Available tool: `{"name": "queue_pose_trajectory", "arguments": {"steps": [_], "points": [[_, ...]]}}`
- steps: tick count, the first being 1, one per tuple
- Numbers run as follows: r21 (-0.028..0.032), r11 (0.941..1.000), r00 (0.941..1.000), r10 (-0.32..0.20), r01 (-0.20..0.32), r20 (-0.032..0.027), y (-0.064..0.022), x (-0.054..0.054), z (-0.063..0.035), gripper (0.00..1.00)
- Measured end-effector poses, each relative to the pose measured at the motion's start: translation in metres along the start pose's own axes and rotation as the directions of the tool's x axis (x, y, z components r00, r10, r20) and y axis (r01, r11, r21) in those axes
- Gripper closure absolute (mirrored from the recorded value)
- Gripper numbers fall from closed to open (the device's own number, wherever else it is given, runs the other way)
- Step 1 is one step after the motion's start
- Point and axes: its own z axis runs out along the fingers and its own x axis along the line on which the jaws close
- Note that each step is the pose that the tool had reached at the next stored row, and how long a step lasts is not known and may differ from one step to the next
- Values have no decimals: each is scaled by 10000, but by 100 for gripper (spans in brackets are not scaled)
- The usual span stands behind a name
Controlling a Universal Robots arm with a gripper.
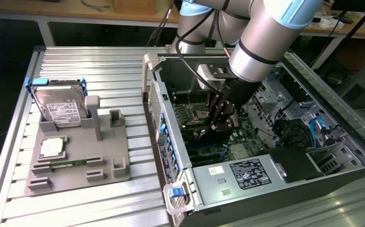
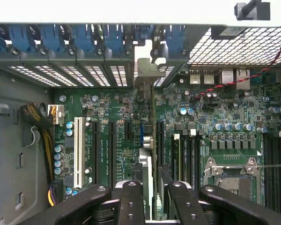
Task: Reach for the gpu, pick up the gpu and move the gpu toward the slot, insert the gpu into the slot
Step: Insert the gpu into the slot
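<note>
Two fingers (image 2: 131, 206) of the gripper (image 2: 154, 190) clamp the gpu (image 2: 149, 161) edge-on between them, its silver bracket (image 2: 147, 75) ahead at the case's rear vents, the motherboard (image 2: 117, 117) beneath. Insertion seems in hand; seating likely calls for a straight push, square to the slot it hides.

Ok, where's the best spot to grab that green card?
Its top edge, coming from above. The card stands on edge over the board, so its two flat faces are free to pinch; the gripper holds it just so.
</note>
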Motion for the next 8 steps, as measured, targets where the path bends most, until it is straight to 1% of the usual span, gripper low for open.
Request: {"name": "queue_pose_trajectory", "arguments": {"steps": [3,5,8], "points": [[0,10000,10000,0,0,0,0,0,0,74],[0,10000,10000,0,0,0,0,0,0,87],[0,10000,10000,0,0,0,0,0,0,89]]}}
